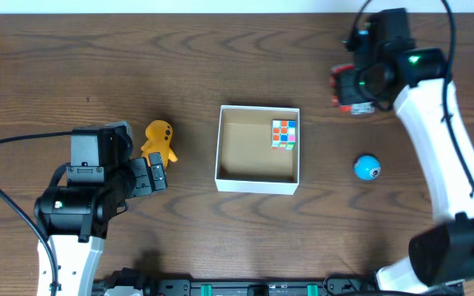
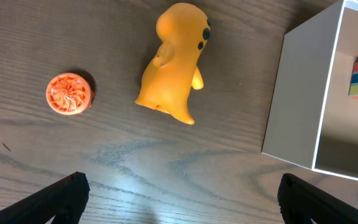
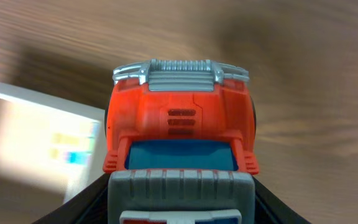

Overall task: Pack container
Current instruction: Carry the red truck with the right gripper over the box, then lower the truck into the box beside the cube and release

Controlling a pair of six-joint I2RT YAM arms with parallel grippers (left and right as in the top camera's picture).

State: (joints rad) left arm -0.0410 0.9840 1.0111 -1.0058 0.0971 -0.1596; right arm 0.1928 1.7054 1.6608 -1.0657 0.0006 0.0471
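The container [image 1: 257,185], a white-walled square box with a tan inside, sits mid-table and holds a colour cube [image 1: 284,134] in its far right corner. My right gripper [image 1: 354,89] hangs right of the box's far corner, shut on a red toy truck [image 3: 179,124]; its dark fingers press the truck's grey rear on both sides. My left gripper [image 2: 182,199] is open over bare wood left of the box. A yellow figure [image 2: 173,62] lies just ahead of it, apart from the fingers [image 2: 64,196]. In the left wrist view the container's wall [image 2: 300,93] stands to the right.
A small orange ribbed disc [image 2: 69,93] lies left of the yellow figure [image 1: 159,140]. A blue ball [image 1: 367,168] rests on the wood right of the container. The right arm's white links run down the table's right side.
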